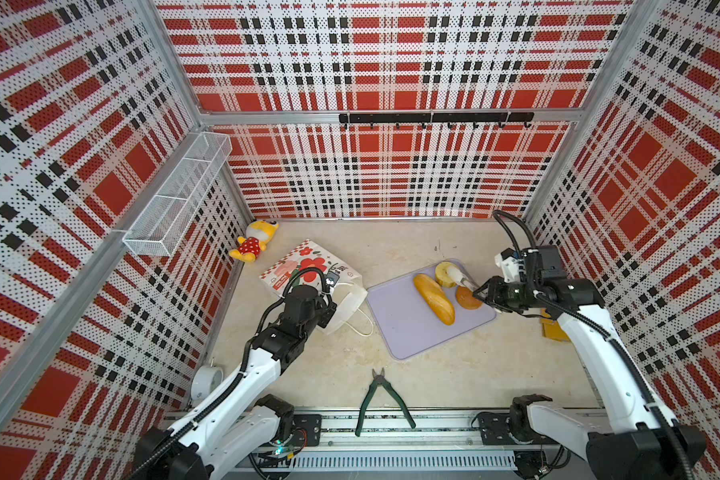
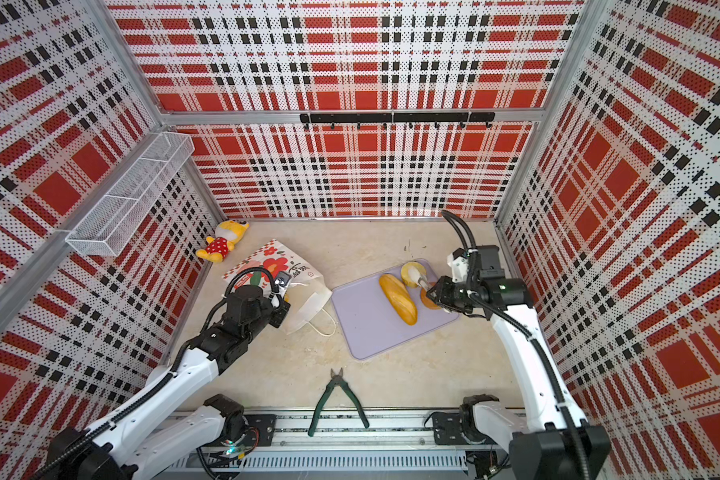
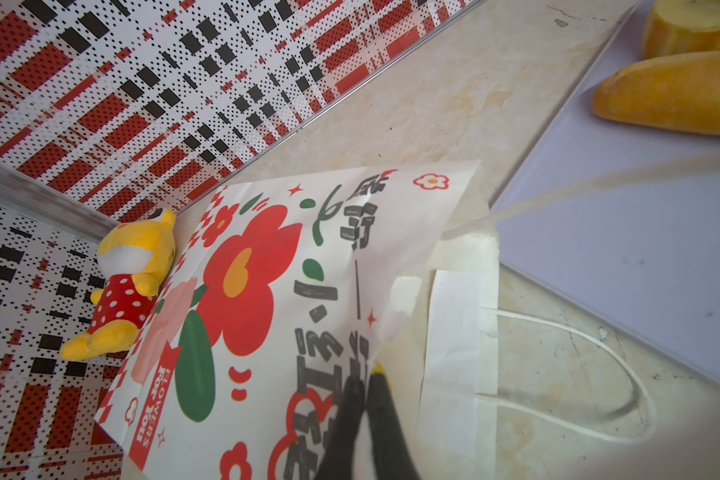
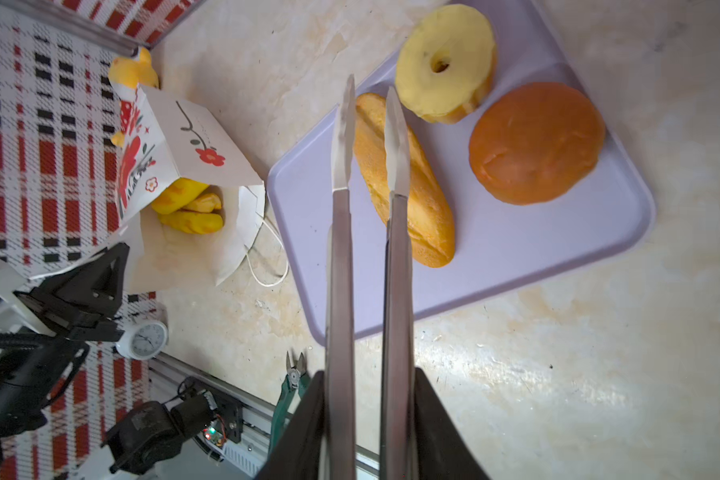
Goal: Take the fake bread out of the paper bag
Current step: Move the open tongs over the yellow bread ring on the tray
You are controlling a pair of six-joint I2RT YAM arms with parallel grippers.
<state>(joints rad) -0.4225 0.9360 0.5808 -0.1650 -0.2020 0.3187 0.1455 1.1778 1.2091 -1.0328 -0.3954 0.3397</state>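
Note:
The paper bag (image 1: 304,266) (image 4: 184,137) lies on its side at the left, its mouth facing the lilac tray (image 1: 408,336). My left gripper (image 3: 366,378) is shut on the bag's upper rim and holds the mouth open. Yellow fake bread (image 4: 188,208) shows inside the mouth. On the tray lie a long loaf (image 1: 433,298) (image 4: 425,216), a pale ring cake (image 1: 443,274) (image 4: 445,62) and a brown round bun (image 1: 468,298) (image 4: 537,141). My right gripper (image 4: 368,374) (image 1: 483,292) grips metal tongs (image 4: 341,249). Their tips stand slightly apart above the loaf's far end, holding nothing.
A yellow plush doll (image 1: 250,243) lies in the back left corner behind the bag. Green pliers (image 1: 381,399) lie near the front rail, and a white clock (image 1: 206,380) stands by the left wall. A wire basket (image 1: 179,195) hangs on the left wall.

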